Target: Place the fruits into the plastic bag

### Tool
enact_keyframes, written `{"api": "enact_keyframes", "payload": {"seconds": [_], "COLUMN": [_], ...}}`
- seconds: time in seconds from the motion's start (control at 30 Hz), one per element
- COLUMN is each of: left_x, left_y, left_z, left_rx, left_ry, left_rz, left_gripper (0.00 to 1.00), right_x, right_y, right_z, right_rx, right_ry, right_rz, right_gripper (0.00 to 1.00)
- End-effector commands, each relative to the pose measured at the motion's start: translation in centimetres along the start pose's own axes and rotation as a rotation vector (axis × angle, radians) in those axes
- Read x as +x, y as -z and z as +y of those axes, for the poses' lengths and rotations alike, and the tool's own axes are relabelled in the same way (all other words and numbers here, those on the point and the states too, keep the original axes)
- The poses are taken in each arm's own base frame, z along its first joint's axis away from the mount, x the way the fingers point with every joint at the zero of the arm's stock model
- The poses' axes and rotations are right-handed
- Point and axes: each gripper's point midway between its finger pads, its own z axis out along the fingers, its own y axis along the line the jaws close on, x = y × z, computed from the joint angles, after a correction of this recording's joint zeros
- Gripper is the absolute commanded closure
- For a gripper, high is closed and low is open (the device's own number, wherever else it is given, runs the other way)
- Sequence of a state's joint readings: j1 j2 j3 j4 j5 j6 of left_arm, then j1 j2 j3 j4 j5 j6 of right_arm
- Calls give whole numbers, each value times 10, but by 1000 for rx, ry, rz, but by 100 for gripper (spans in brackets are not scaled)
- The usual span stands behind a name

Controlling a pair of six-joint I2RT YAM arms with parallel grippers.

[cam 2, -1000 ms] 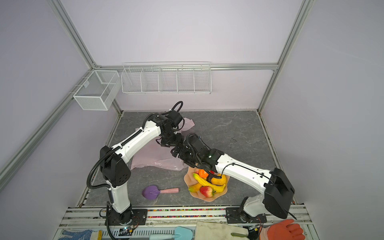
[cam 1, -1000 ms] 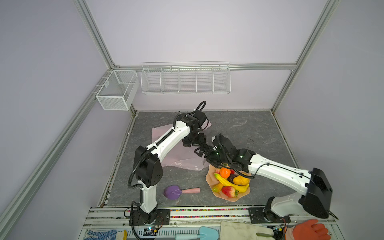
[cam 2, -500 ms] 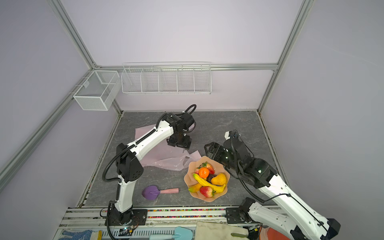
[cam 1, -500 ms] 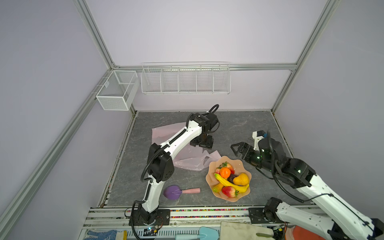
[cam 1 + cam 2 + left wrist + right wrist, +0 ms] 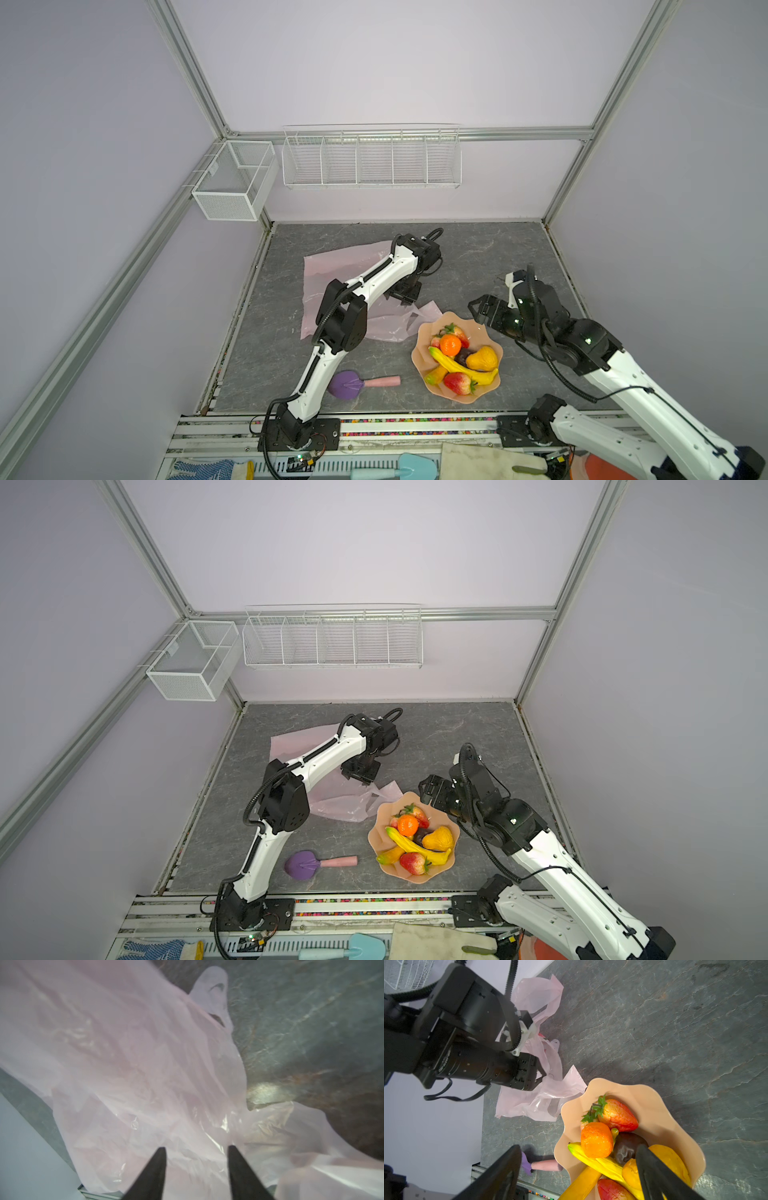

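**A:** Left jaws are hovering above the plastic bag (image 5: 328, 270), which lies crumpled on the counter (image 5: 478, 257), just beside the bowl (image 5: 654, 1109). There's a narrow gap between them, and I see no film nipped in it.

**B:** That film's the tricky bit, I'd say: thin, limp and slippery. Catch a single layer at the mouth, or a handle loop (image 5: 430, 309). Pinch both layers and it's sealed.

**A:** Right jaws are spread wide and empty, hanging near the bowl's rim.

**B:** And the fruits (image 5: 415, 845) are all piled in that bowl, none bagged. They look like light, hard little toys. The orange (image 5: 450, 345) sits on top. Grip it across the middle, because it looks ready to roll.

**A:** What can't we see?

**B:** The bag's mouth. The left arm (image 5: 374, 274) covers the bag's middle in both top views, and the left wrist view is blurred. The dark fruit (image 5: 627, 1147) is half buried, and the right jaws cut across the pear-like piece (image 5: 670, 1159).
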State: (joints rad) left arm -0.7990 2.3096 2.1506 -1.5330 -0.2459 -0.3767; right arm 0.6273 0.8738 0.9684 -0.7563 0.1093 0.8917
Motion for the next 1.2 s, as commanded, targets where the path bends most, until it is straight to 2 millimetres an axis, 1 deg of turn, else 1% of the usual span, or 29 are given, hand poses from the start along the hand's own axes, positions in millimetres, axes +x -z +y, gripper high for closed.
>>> {"api": "enact_keyframes", "payload": {"seconds": [0.0,0.07,0.1,0.23,0.3,0.37,0.43,0.47,0.5,0.57,0.63,0.67,0.7,0.77,0.9,1.03,1.17], "left_x": [14,20,23,43,52,59,58,54,48,31,14,5,-3,-15,-34,-38,-35], "left_y": [14,22,26,43,48,56,66,73,80,90,95,92,89,79,62,41,22], "left_z": [27,38,44,71,83,86,79,73,66,52,43,38,32,26,13,-1,-12], "left_rx": [-104,-110,-114,-113,-105,-65,11,60,106,179,180,161,150,103,24,-18,-76], "left_ry": [-14,-8,-4,41,68,92,121,141,153,164,170,162,154,149,110,81,45], "left_rz": [3,-10,-18,-64,-86,-124,-170,-195,-218,-255,-268,-263,-254,-225,-196,-159,-139], "left_gripper": [79,95,100,100,100,100,100,96,86,64,50,44,40,35,31,30,27], "right_x": [-3,-5,-5,-3,0,1,2,3,3,2,2,1,0,0,3,3,4], "right_y": [-11,-17,-19,-29,-33,-37,-41,-43,-44,-46,-45,-44,-42,-39,-34,-30,-29], "right_z": [4,5,5,10,12,11,9,9,9,10,12,12,12,12,12,11,11], "right_rx": [-29,-31,-31,-52,-58,-54,-44,-40,-38,-42,-47,-49,-51,-53,-53,-51,-55], "right_ry": [21,25,23,19,14,14,21,26,29,35,42,43,46,50,65,70,72], "right_rz": [24,32,39,76,96,106,111,115,116,119,118,114,111,109,124,120,122], "right_gripper": [11,11,11,11,11,11,11,11,11,11,11,11,11,11,11,11,11]}}
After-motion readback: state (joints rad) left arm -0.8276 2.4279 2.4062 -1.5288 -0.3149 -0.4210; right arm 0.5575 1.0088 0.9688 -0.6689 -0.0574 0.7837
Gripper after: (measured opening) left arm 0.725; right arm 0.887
